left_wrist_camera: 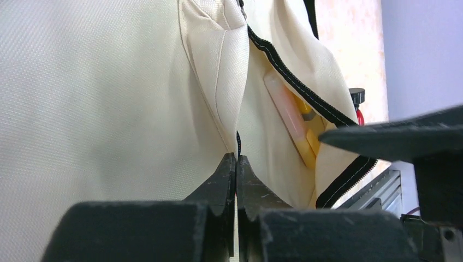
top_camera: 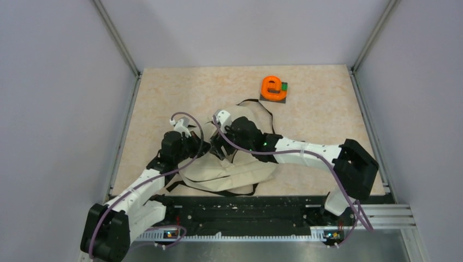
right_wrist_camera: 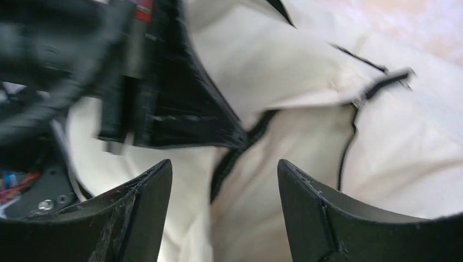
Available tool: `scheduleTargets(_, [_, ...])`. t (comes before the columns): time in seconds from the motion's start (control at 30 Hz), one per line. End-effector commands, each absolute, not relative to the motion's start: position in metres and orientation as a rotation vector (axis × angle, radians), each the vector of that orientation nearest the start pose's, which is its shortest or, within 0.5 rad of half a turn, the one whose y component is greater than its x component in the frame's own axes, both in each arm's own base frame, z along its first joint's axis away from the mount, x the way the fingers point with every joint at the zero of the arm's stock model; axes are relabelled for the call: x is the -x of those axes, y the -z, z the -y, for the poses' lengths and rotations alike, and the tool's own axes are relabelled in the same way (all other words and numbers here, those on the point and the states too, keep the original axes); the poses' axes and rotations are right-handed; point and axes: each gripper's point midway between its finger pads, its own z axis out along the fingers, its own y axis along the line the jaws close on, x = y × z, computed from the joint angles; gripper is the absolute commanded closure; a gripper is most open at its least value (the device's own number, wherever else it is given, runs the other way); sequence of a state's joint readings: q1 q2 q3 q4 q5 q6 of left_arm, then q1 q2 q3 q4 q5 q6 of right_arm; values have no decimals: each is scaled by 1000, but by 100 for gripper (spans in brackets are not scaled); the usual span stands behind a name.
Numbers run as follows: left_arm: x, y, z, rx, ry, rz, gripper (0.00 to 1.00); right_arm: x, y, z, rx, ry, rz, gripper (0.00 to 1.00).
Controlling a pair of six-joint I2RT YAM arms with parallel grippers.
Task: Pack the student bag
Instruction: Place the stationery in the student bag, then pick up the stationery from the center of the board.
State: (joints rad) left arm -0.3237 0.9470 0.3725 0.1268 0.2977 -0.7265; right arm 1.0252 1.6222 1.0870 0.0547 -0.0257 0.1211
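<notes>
Cream bag (top_camera: 235, 174) lies crumpled; left gripper (left_wrist_camera: 237, 159) pinched shut on its zipper edge; right gripper (right_wrist_camera: 224, 166) jaws apart over fabric, holding nothing.

I'm seeing my left arm (top_camera: 144, 183) angling up from lower left and my right arm (top_camera: 303, 153) pointing in from the right. My left end effector (left_wrist_camera: 237, 158) is pinching the student bag (left_wrist_camera: 109, 98); my right end effector (right_wrist_camera: 224, 164) is gaping open.

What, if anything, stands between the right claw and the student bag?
Nothing visible does: the open right claw hangs directly over the cream fabric of the student bag. The left claw, shut on the bag, reaches in from the side, its tip close ahead of that gap.
</notes>
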Motion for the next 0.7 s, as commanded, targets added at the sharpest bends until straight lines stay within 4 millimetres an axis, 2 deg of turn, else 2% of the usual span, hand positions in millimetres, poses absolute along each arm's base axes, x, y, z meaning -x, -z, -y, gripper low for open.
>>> scheduleTargets(0.0, [-275, -127, 163, 220, 892, -2053, 100, -218, -196, -450, 1061, -955, -1713, 31])
scheduleTargets(0.13, [-274, -128, 158, 229, 866, -2045, 100, -226, -198, -458, 1031, -949, -1723, 32])
scheduleTargets(0.23, [-273, -126, 151, 249, 828, -2039, 100, -237, -206, -446, 959, -873, -1739, 32])
scheduleTargets(0.37, [-273, -123, 147, 265, 807, -2036, 100, -243, -226, -419, 871, -785, -1750, 32])
scheduleTargets(0.47, [-273, -121, 147, 265, 805, -2044, 100, -252, -243, -387, 746, -685, -1781, 32])
scheduleTargets(0.6, [-273, -119, 147, 269, 808, -2044, 100, -268, -235, -325, 552, -541, -1926, 32])
scheduleTargets(0.67, [-273, -119, 148, 268, 813, -2042, 100, -282, -223, -283, 407, -459, -2010, 32])
